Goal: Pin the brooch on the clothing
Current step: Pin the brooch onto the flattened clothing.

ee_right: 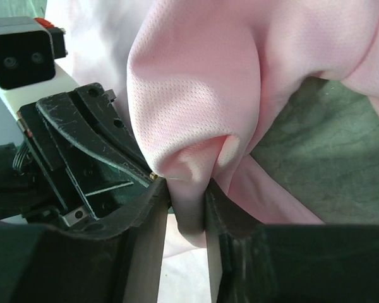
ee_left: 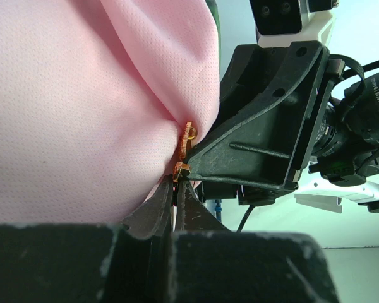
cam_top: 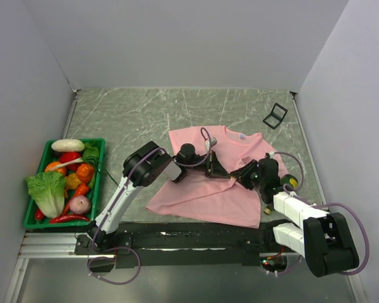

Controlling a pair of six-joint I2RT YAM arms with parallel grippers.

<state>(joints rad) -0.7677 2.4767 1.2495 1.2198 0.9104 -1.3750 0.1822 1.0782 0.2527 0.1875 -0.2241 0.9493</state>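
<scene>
The pink clothing (cam_top: 205, 196) lies spread on the green marble table, bunched up in the middle where both grippers meet. My left gripper (ee_left: 177, 180) is shut on the small orange-gold brooch (ee_left: 184, 151), which presses against a fold of the clothing (ee_left: 82, 113). My right gripper (ee_right: 188, 189) is part open around a pinched-up fold of the clothing (ee_right: 196, 82), fabric filling the gap between its fingers. A gold glint of the brooch (ee_right: 153, 177) shows beside the right gripper's left finger. From above, the left gripper (cam_top: 224, 172) and right gripper (cam_top: 238, 174) nearly touch tip to tip.
A green basket (cam_top: 47, 148) of vegetables and fruit stands at the left edge. A small open black case (cam_top: 275, 115) lies at the back right. A small yellow-green object (cam_top: 293, 183) sits by the right arm. White walls enclose the table.
</scene>
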